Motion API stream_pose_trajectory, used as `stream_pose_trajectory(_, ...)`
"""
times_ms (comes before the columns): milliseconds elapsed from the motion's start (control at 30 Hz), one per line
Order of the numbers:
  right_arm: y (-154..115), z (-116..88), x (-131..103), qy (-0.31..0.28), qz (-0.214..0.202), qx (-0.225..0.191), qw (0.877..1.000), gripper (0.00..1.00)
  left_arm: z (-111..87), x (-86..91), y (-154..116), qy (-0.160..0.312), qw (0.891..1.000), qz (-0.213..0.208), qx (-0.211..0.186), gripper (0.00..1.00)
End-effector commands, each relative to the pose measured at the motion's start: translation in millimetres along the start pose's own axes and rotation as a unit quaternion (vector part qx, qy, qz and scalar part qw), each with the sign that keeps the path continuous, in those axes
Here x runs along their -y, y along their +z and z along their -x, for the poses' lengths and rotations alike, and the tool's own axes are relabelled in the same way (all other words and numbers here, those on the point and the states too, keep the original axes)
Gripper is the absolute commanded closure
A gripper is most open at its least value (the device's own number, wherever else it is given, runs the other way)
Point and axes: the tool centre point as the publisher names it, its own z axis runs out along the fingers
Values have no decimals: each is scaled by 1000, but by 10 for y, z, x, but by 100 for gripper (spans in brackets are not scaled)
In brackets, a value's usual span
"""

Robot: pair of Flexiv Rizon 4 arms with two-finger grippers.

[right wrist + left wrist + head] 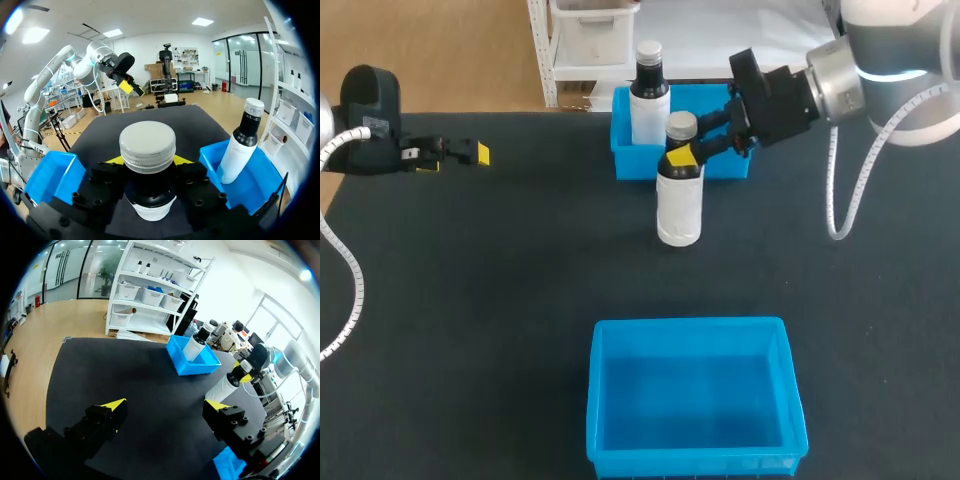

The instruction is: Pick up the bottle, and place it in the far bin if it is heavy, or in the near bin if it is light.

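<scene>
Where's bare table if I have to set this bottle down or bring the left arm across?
Bare mat lies between the left gripper and the held bottle, and in the strip from that bottle to the near bin, itself empty. Crowded: by the far bin, where the right gripper, held bottle and second bottle cluster.

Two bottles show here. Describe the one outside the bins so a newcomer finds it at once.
On the black table, find the far bin at the back edge. Just in front of it, outside it, is a white bottle with a dark neck and grey cap. Unlike the other bottle, which stands inside that bin, this one has the right gripper shut on its neck.
</scene>
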Motion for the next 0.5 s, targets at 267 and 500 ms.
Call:
stream_pose_trajectory(267, -653, 39, -212, 12, -69, -9, 998, 100, 0, 0, 0, 0, 1000, 0, 0, 0)
stream_pose_trajectory(500, -1131, 13, -331, 26, -117, -13, 993, 100, 0, 0, 0, 0, 1000, 0, 0, 0)
